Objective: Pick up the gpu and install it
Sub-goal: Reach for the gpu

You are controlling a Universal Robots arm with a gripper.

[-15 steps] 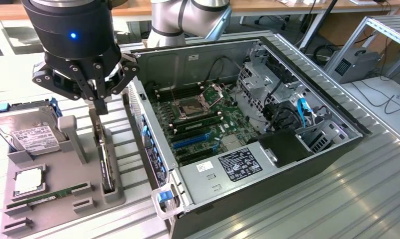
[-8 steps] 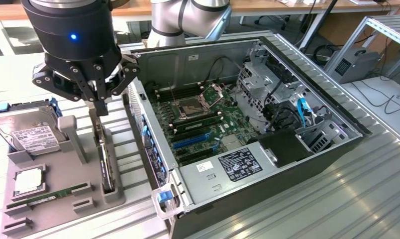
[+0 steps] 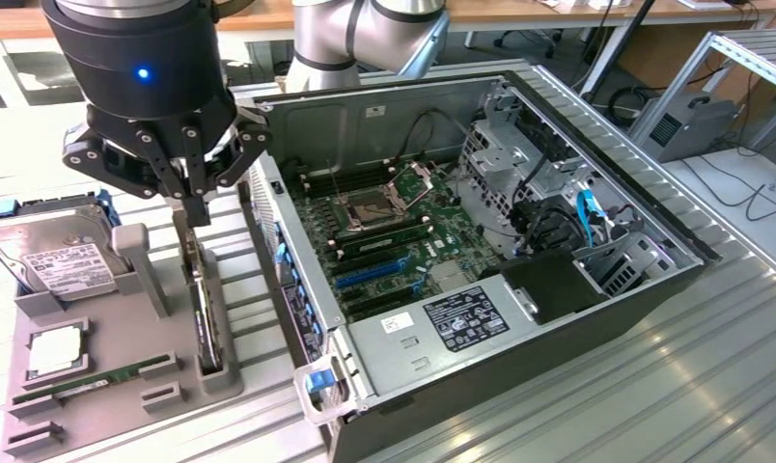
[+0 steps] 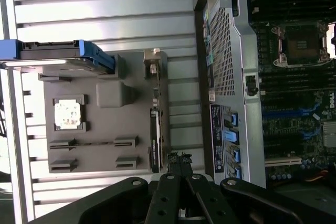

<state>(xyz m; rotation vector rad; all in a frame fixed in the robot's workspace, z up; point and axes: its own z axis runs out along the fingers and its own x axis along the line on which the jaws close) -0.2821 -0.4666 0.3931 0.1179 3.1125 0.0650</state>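
The gripper [image 3: 190,201] is seen with jaws fully closed and nothing held between them; it is poised just above the gpu [image 3: 207,311]; the gpu is stood on edge in a slot of the grey holder [image 3: 118,386], beside the open case [image 3: 491,318]; the fingertips [image 4: 173,157] are seen just beside the card, on its case side.
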